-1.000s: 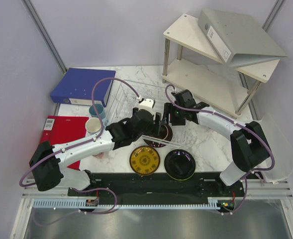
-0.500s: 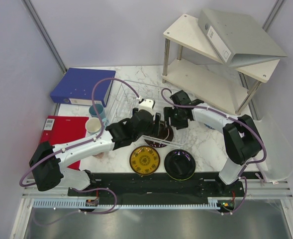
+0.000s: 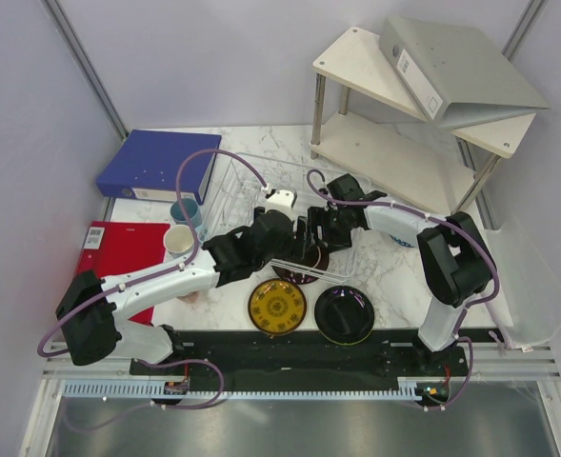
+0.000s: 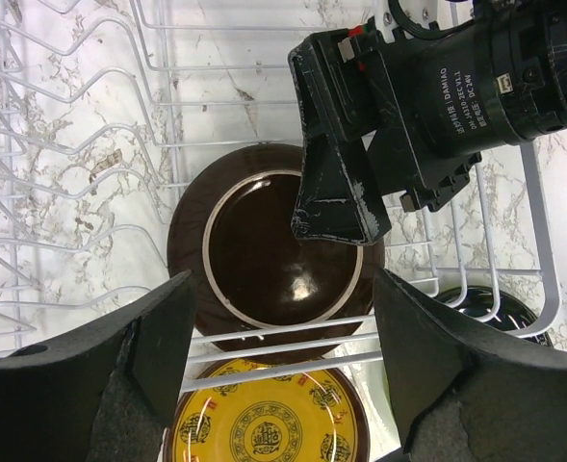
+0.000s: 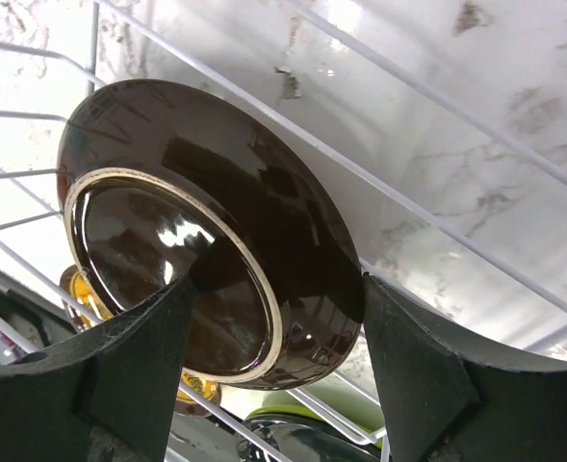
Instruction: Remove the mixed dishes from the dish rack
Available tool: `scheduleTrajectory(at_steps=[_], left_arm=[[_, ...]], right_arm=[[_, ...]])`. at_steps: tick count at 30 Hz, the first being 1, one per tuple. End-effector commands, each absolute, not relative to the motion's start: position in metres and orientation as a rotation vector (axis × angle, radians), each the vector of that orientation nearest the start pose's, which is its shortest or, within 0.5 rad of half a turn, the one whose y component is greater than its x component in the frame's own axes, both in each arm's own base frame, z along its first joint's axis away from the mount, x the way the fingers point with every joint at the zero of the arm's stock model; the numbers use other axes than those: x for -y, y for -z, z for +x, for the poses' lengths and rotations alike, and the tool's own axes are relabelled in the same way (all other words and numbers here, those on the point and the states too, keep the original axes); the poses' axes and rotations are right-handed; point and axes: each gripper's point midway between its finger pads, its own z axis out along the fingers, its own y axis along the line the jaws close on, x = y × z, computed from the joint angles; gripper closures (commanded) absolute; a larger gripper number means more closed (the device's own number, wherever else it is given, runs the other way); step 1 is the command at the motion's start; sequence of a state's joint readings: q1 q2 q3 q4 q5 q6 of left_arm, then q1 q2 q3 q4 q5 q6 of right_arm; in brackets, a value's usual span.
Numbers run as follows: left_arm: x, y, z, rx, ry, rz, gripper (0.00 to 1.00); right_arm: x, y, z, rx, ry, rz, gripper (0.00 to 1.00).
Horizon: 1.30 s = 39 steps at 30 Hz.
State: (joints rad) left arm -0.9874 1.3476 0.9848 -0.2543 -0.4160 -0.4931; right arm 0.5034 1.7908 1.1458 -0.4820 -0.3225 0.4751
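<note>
**Top view.** The dish rack (image 3: 225, 181) stands mid-table (image 3: 394, 271). It contains one dark brown dish (image 3: 306, 259) at its near end. The left gripper (image 3: 300, 236) and right gripper (image 3: 324, 231) converge over that dish. A yellow plate (image 3: 277, 307) and a black plate (image 3: 345, 314) lie on the table just outside the rack.

**Left wrist view.** The left gripper's jaws are spread wide and hold nothing. They hang above the dish inside the wires.

**Right wrist view.** The right gripper's jaws are spread wide, one on each side of the tilted dish. Contact cannot be determined.

Pale lilac walls (image 3: 213, 57) enclose a white marble table (image 3: 394, 281); a white two-tier shelf (image 3: 356, 59) stands far right.
</note>
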Motion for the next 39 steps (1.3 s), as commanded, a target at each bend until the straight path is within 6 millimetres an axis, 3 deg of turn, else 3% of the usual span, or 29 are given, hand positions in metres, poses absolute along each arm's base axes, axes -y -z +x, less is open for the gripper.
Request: scheduleTrajectory(at_steps=[1, 15, 22, 32, 39], left_arm=[[0.296, -0.183, 0.263, -2.1, 0.451, 0.24, 0.21], [0.298, -0.181, 0.264, -2.106, 0.458, 0.246, 0.21], [0.298, -0.179, 0.264, -2.11, 0.457, 0.247, 0.21], [0.298, -0.177, 0.263, -2.116, 0.46, 0.248, 0.21], [0.299, -0.177, 0.262, -2.117, 0.465, 0.246, 0.21]], right_arm=[[-0.262, -0.039, 0.29, -2.806, -0.819, -0.167, 0.24], [-0.272, -0.082, 0.294, -2.674, -0.922, -0.201, 0.39], [-0.271, -0.087, 0.291, -2.658, -0.94, -0.22, 0.48], [-0.277, -0.093, 0.284, -2.63, -1.025, -0.264, 0.71], [-0.284, -0.097, 0.278, -2.611, -1.121, -0.293, 0.78]])
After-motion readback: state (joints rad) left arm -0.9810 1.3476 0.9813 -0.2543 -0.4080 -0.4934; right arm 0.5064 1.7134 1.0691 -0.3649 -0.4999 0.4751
